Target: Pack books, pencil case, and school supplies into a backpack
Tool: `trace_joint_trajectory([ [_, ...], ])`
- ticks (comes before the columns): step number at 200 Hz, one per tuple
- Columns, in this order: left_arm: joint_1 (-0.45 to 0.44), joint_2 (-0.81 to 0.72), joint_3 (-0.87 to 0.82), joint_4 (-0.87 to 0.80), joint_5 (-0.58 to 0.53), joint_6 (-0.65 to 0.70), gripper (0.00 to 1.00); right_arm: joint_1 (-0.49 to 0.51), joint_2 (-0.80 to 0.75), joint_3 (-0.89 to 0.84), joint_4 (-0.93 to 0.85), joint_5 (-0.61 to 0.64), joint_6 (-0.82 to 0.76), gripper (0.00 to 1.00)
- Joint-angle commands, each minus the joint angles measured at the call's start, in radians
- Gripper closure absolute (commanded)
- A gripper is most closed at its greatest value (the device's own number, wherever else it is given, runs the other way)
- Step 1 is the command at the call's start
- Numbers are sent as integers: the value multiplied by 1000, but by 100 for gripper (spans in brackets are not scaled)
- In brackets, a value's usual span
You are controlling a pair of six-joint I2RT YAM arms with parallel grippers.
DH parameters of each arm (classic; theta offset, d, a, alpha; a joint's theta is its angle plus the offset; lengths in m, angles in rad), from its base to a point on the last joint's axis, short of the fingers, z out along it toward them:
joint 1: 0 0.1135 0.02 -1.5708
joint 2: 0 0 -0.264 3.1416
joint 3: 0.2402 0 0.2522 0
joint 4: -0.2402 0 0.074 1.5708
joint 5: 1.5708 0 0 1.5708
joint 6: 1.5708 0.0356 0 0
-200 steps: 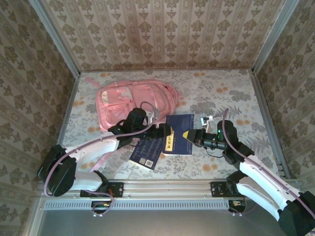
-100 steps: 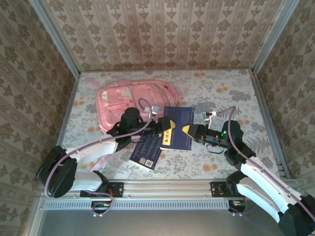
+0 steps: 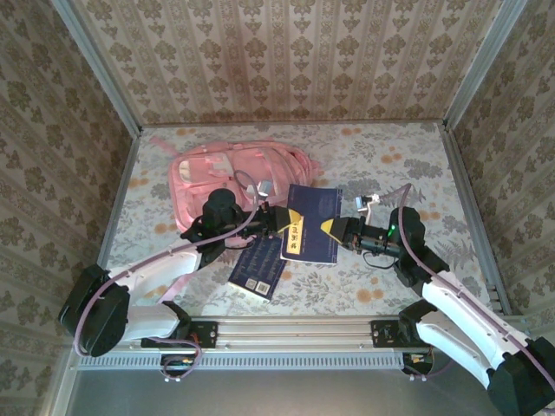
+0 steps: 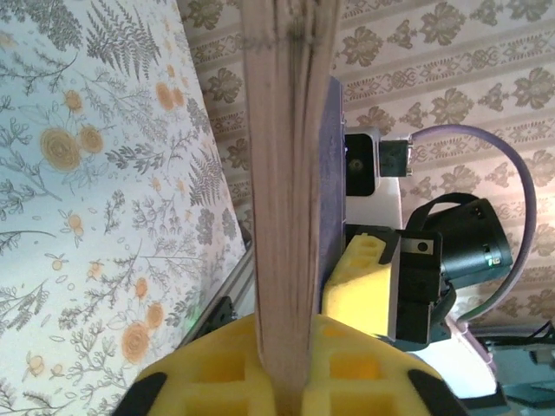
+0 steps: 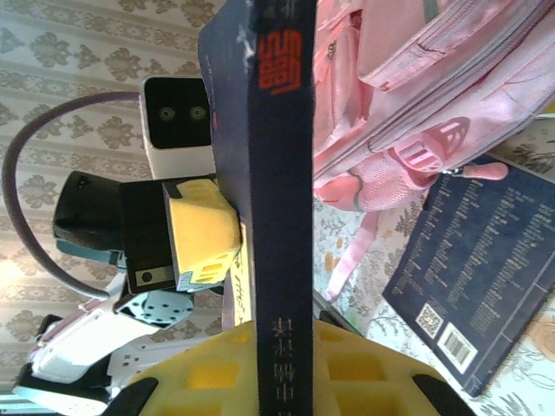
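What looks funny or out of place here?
One navy book is pinched from both sides at once: the left pincer grips its page edge, the right pincer its spine. A second navy book lies back cover up on the table, near the backpack, not inside.

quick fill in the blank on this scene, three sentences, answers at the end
1. Counting the left gripper and the right gripper, the raised navy book is held by ___ grippers.
2. The second navy book lies flat on the ___.
3. The backpack is coloured ___.

Missing words: two; table; pink
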Motion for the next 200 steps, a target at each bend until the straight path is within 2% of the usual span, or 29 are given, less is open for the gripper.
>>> trace_joint_trajectory([
  [1, 2, -48, -13, 54, -36, 5, 100, -6, -3, 66, -58, 10, -50, 74],
  [15, 5, -90, -32, 54, -140, -7, 100, -6, -10, 72, -54, 28, -31, 42],
  [23, 4, -119, -42, 53, -202, -14, 100, -5, -20, 68, -32, 51, -7, 28],
  [38, 1, -174, -61, 59, -347, -52, 100, 1, -40, 57, -15, 104, 31, 14],
  [56, -12, -231, -67, 75, -508, -88, 100, 3, -69, 22, 34, 169, 92, 1],
  [78, -68, -291, -59, 36, -721, -101, 100, 19, -123, -31, 90, 285, 158, 0],
  [95, -117, -304, -48, 30, -828, -112, 100, 64, -163, -66, 120, 413, 185, 0],
  [124, -161, -273, -26, 19, -895, -172, 100, 186, -142, -64, 218, 568, 123, 0],
  [137, -182, -255, -25, 27, -928, -194, 100, 235, -106, -39, 233, 606, 85, 0],
  [151, -199, -229, -26, 55, -954, -210, 100, 277, -49, -34, 329, 634, 69, 0],
  [183, -223, -176, -22, 127, -991, -225, 100, 321, 58, -1, 414, 673, 73, 2],
  [200, -234, -151, -17, 149, -1005, -228, 100, 330, 100, 14, 457, 683, 77, 9],
])
